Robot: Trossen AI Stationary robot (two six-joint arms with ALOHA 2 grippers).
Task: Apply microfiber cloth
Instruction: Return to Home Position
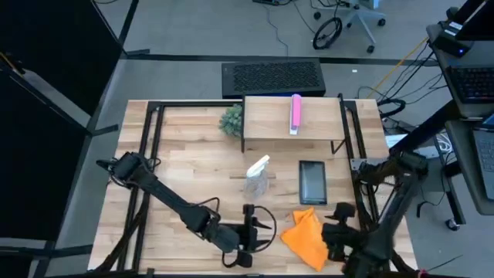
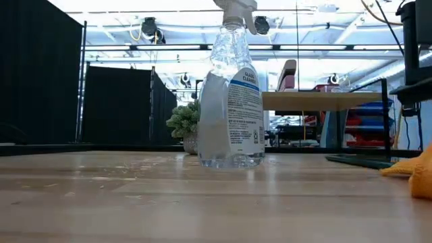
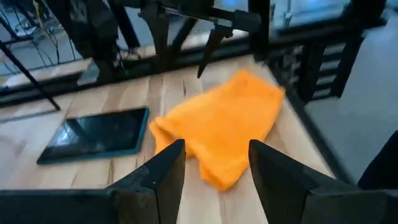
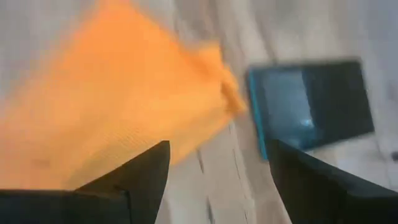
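In the low view, the spray bottle (image 2: 229, 101) standing on the surface carries a label (image 2: 246, 118) with a blue band across its top. Dark capitals above the band appear to read "GLASS CLEANER". Below the band, the label's white panel holds blocks of fine dark print and a small boxed section, all too small to read.

The left end effector (image 3: 216, 149) hangs low over the worktop (image 3: 68, 171), its two dark fingers (image 3: 163, 177) spread apart with nothing between them. Just ahead lies the orange cloth (image 3: 224, 121), rumpled and folded over itself. Beside it a tablet (image 3: 93, 134) lies flat, its screen dark and its edge blue; the cloth's nearest corner is just beside it, and contact cannot be told. Dark frame bars (image 3: 161, 37) stand at the worktop's far edge.
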